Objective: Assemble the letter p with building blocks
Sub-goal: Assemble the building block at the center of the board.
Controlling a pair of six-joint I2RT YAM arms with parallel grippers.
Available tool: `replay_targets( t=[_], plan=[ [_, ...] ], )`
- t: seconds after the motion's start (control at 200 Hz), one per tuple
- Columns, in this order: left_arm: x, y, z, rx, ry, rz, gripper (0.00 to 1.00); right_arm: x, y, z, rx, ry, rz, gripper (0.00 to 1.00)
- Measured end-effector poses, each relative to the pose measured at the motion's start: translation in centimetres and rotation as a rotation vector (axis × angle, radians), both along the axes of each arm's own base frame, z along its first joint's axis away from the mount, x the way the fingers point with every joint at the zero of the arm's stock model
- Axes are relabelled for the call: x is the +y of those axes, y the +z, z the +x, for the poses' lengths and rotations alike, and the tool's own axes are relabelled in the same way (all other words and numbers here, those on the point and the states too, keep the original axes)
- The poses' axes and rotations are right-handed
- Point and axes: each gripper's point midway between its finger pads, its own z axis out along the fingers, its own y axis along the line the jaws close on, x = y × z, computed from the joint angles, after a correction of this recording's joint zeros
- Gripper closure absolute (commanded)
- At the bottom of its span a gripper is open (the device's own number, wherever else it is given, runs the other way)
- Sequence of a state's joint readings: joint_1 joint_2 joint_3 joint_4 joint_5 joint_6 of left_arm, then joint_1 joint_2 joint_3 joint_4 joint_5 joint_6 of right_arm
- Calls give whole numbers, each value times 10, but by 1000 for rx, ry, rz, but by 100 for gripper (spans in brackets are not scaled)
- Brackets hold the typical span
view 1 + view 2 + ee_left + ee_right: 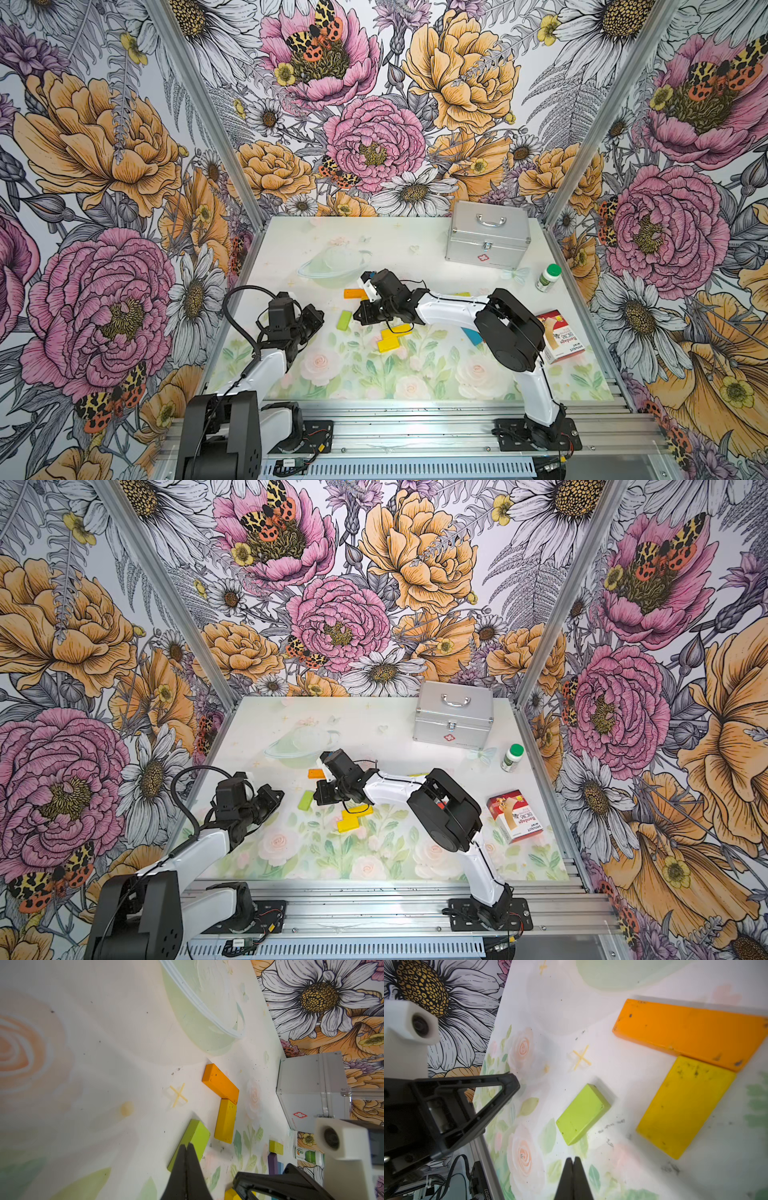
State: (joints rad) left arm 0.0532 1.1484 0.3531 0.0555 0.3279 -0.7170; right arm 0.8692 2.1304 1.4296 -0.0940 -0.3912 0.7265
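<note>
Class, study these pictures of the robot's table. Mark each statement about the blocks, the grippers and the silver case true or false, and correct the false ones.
1. The orange block touches a yellow block, making a corner. True.
2. The green block is stacked on that yellow block. False: it lies on the table, apart from both.
3. The left gripper and the right gripper are both shut, holding nothing. True.
4. The silver case stands open. False: its lid is closed.
</note>
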Motion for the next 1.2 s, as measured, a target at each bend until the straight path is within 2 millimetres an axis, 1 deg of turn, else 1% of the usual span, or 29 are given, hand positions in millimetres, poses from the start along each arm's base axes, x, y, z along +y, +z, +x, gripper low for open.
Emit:
replay_targets(
  t=[0.105,0.185,0.445,0.55,0.63,0.856,0.996,1.201],
  plan=[
    [-1,-3,2,14,-10,6,100,-4,-12,-3,34,-8,-28,100],
    [-3,-8,2,31,-17,8,100,-4,-17,-3,47,-10,-42,100],
    [-13,-26,-1,89,-49,6,100,9,-20,3,73,5,-45,100],
    [-16,-29,0,96,-59,6,100,12,-27,4,89,8,-54,100],
    [-17,-28,2,84,-63,6,100,11,-35,2,112,12,-72,100],
    [-19,-28,5,74,-69,6,100,18,-35,6,130,26,-57,100],
    [-21,-35,2,99,-75,6,100,22,-35,6,138,36,-47,100],
    [-25,-48,0,135,-88,6,100,21,-35,11,148,35,-37,100]
  ],
)
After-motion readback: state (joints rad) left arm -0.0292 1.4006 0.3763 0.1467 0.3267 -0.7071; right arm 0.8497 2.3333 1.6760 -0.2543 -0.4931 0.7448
